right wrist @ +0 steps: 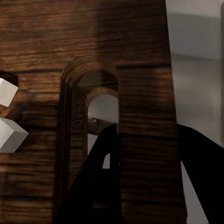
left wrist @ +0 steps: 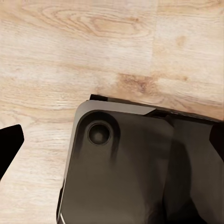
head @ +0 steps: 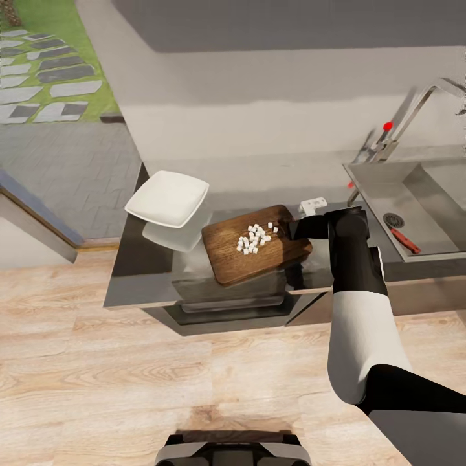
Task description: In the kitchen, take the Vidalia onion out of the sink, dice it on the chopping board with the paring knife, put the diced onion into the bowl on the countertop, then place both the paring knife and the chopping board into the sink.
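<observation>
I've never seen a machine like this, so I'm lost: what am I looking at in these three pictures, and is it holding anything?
It is a simulated two-armed wheeled robot in a kitchen. The big picture looks down from its head; the other two come from cameras at its wrists. On the long grey countertop lies a shallow white squarish bowl, and held up above the countertop is a brown wooden chopping board carrying tiny white onion cubes. The right end effector grips the board's edge by its slot; the right wrist picture shows that slot up close. A small red-handled knife lies in the grey sink. The left wrist picture shows wood floor and the robot's dark base.
</observation>
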You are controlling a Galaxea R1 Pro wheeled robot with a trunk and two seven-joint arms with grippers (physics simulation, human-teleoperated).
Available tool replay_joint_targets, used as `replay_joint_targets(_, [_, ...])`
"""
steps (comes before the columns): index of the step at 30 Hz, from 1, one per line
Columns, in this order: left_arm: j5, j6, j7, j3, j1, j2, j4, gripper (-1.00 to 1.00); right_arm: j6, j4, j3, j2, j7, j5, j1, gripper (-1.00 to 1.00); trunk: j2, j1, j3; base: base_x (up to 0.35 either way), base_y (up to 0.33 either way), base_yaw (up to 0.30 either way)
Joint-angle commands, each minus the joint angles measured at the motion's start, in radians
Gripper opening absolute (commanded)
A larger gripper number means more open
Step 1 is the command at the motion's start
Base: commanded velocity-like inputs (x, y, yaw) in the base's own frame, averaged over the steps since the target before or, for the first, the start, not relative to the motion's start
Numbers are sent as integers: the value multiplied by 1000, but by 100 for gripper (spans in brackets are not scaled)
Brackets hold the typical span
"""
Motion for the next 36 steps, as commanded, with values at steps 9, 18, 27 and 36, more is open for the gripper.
replay_joint_targets(9, [9,-3,-10,6,0,0,-1,100,2,-1,-3,1,9,9,-1,-100,-1,1,13,0,0,0])
replay_joint_targets(18, [9,-8,-8,4,0,-3,-106,100,2,-1,-3,1,9,9,-1,-100,-1,1,27,0,0,0])
replay_joint_targets(27, [9,-7,-4,-64,0,-8,-157,100,2,-1,-3,1,9,9,-1,-100,-1,1,41,0,0,0])
replay_joint_targets(36, [9,-8,-4,-66,0,-8,-158,100,2,-1,-2,1,9,9,-1,-100,-1,1,55,0,0,0])
